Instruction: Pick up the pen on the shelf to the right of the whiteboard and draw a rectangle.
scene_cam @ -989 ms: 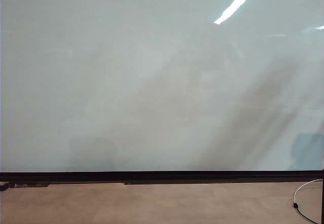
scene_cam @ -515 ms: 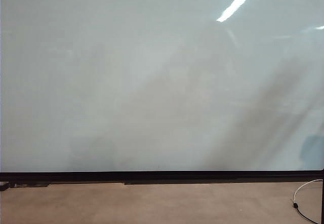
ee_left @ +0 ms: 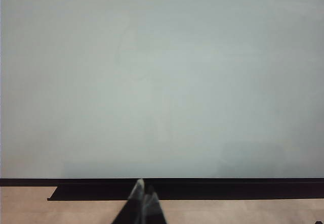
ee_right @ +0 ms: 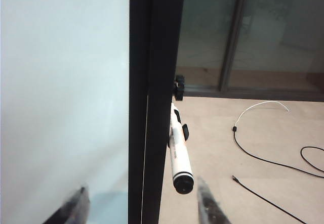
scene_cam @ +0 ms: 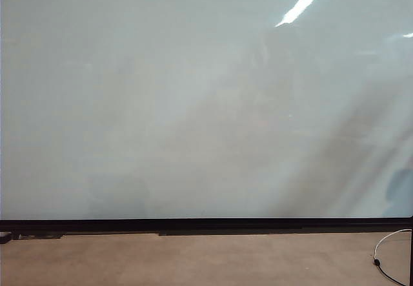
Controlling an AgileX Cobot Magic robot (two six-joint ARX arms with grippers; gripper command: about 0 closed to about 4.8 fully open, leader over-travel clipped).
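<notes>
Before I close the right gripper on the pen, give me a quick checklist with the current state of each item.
1. Right gripper open: ok, its fingertips stand wide apart in the right wrist view.
2. Pen in sight: ok, it sits beside the whiteboard's black frame, dark end toward the camera.
3. Pen between the fingers: not ok; it lies ahead of them, near one fingertip, off centre.
4. Frame clear of the gripper's path: not ok, it runs between the fingertips.
5. Whiteboard blank: ok, no marker line visible.
6. Left gripper out of the way: ok, shut, low before the board.
</notes>
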